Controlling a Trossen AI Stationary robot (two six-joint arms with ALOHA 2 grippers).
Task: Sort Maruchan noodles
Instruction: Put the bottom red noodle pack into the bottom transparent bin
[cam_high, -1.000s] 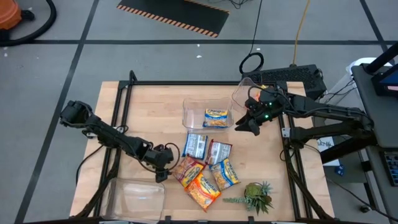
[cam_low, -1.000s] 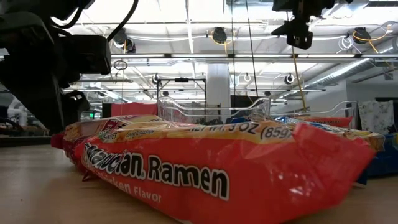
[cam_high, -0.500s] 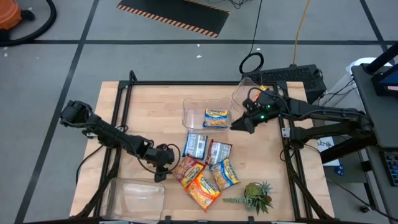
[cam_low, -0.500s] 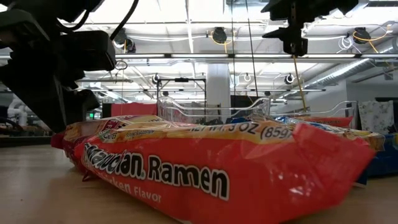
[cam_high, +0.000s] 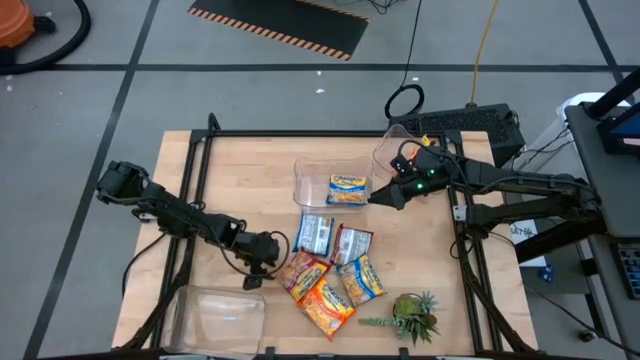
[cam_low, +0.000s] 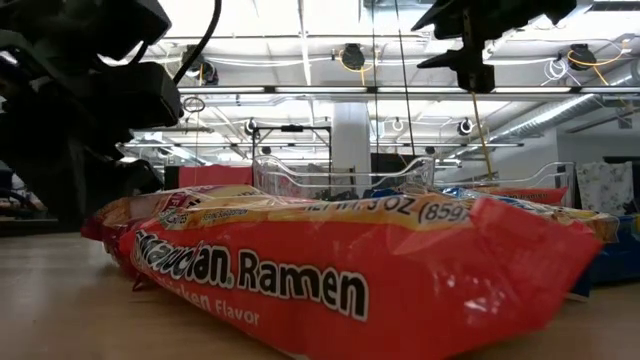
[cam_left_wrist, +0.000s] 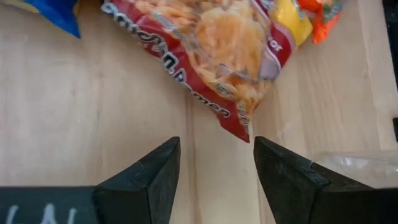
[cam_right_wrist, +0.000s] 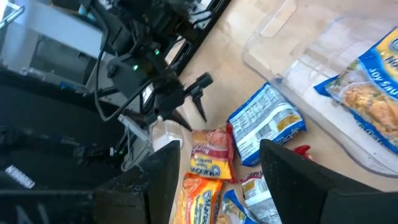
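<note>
I'm holding the left gripper (cam_left_wrist: 214, 163) low, fingers apart and empty, just short of the dark red packet (cam_high: 300, 270) at the pile's edge, while the right gripper (cam_high: 385, 197), also spread, hangs beside the clear bin (cam_high: 305, 180), and I'm worrying a shallow approach shoves the slippery wrapper away.

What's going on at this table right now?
Two arms are sorting ramen packets. One blue-and-yellow packet already lies in the clear bin at the table's middle. The left gripper, open and empty, sits low beside the loose pile, its fingers aimed at the corner of a dark red packet. The right gripper, open and holding nothing, hovers by the bin's right edge. A second bin is at the front left.
</note>
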